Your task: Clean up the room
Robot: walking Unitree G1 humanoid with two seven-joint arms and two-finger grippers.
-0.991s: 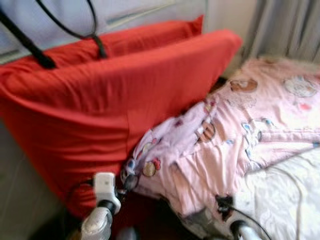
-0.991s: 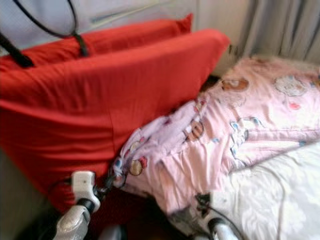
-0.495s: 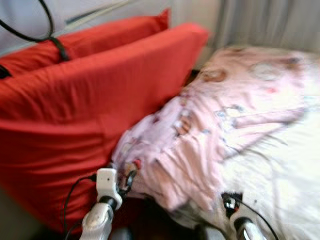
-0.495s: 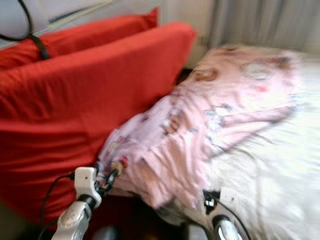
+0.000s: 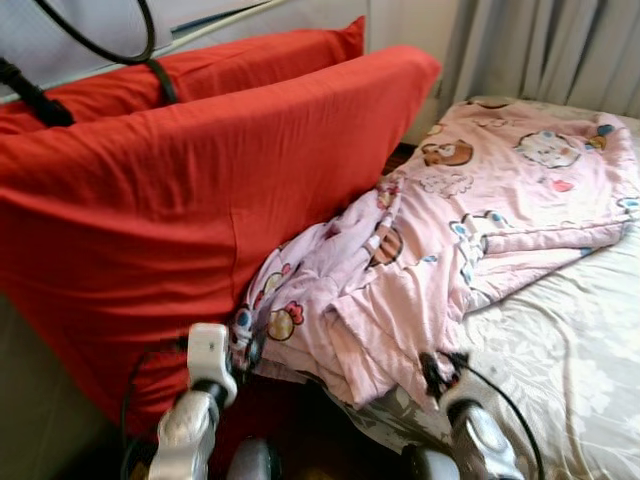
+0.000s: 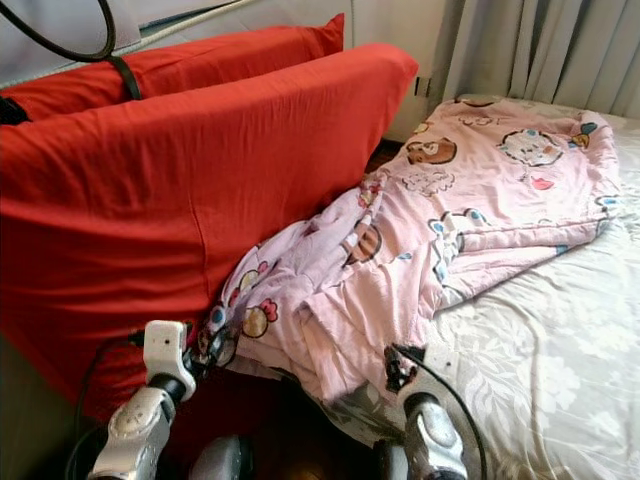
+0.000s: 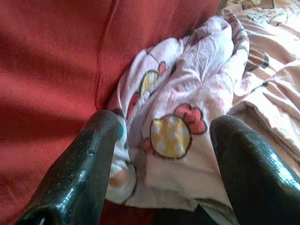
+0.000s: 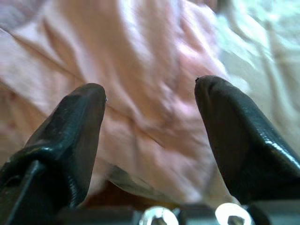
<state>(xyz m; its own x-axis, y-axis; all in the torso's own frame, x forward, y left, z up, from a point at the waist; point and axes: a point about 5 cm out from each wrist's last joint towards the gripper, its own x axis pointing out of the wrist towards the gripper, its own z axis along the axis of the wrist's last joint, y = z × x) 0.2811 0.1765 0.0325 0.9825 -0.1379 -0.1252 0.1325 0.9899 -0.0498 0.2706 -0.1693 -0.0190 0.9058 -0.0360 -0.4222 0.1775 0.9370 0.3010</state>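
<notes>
Pink blanket point(image 5: 470, 230) lies crumpled on the bed point(image 5: 570, 370), long axis running away from both grippers toward the curtain point(image 5: 560, 50). Its bunched near edge sits just ahead of the left gripper point(image 7: 161, 140), fingers spread, nothing held. Right gripper point(image 8: 150, 122), also spread and empty, faces the hanging hem. Red cushion point(image 5: 180, 200) crowds the left fingers' outer side.

My left gripper point(image 7: 161, 140) stood with its two black fingers point(image 7: 79, 173) spread wide, and a bunched fold of the pink blanket point(image 7: 187, 108) lay between them, a yellow round cartoon figure with a red bow facing me. Past the finger on one side rose the red cushion point(image 7: 56, 61), the blanket pressed against it. Beyond the other finger, more of the blanket lay in flatter folds.
</notes>
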